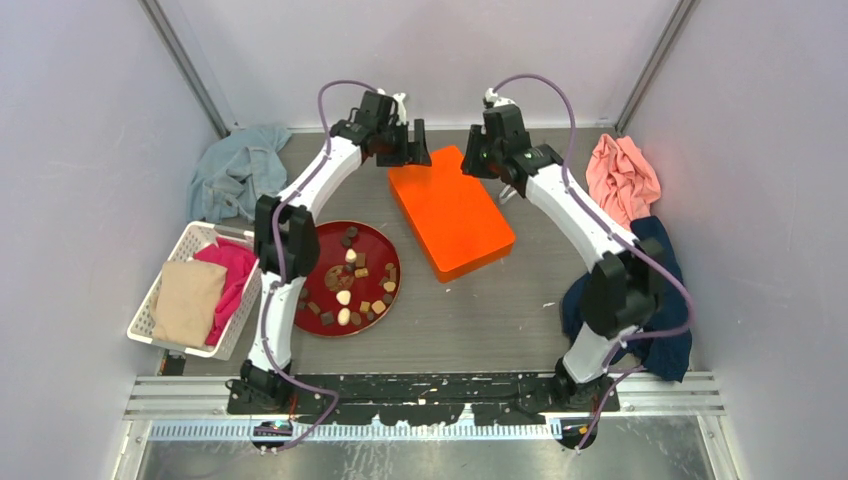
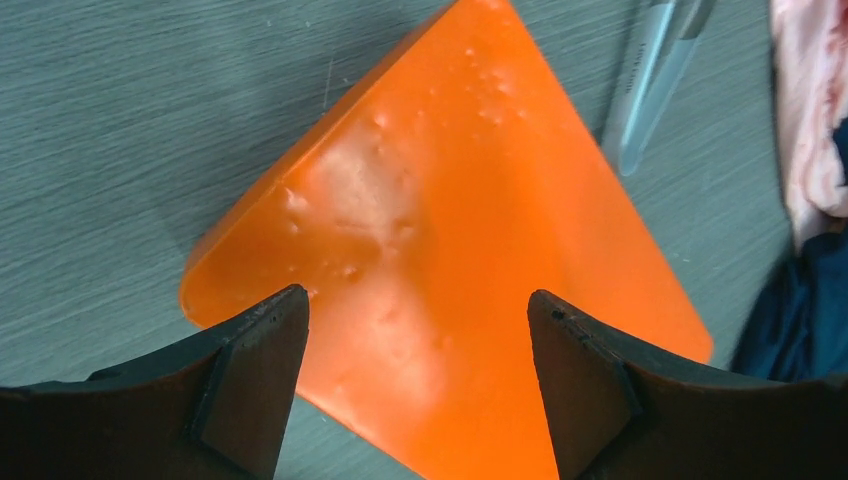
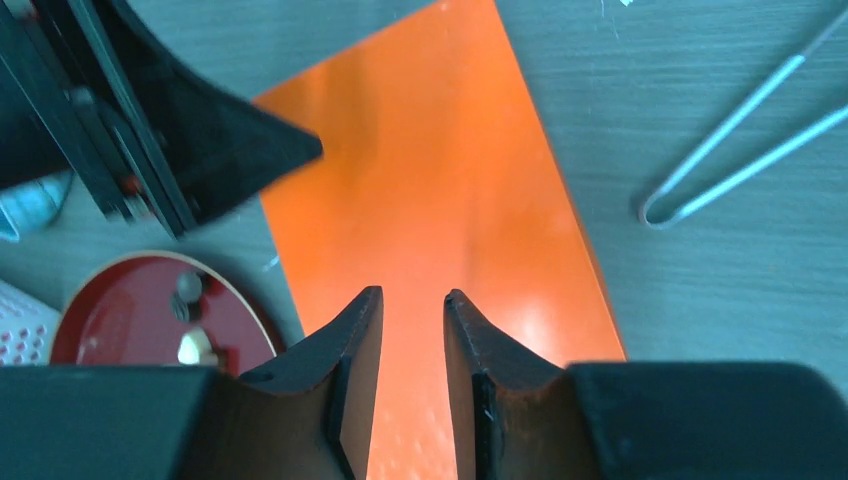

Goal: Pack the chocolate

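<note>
A grey table (image 1: 470,320) sits inside pale walls, with cloths heaped at its edges and a white basket (image 1: 150,310) at the left of the frame. The chocolates (image 1: 350,285) lie loose on a round red plate (image 1: 325,325) left of centre, many pieces spread across it. The orange box (image 1: 450,210) lies at upper centre with its lid on, nothing visible inside.

Both arms reach over the box's far end. The left end effector (image 2: 418,340) hovers above a corner of it, fingers wide apart and empty. The right end effector (image 3: 412,330) hangs over the lid, fingers nearly together with a narrow gap, gripping nothing. Metal tongs (image 3: 740,150) lie on the table just right of the box.

As far as shows, the packing is left to do: the plate is full, and whether the closed box holds any pieces cannot be told.
</note>
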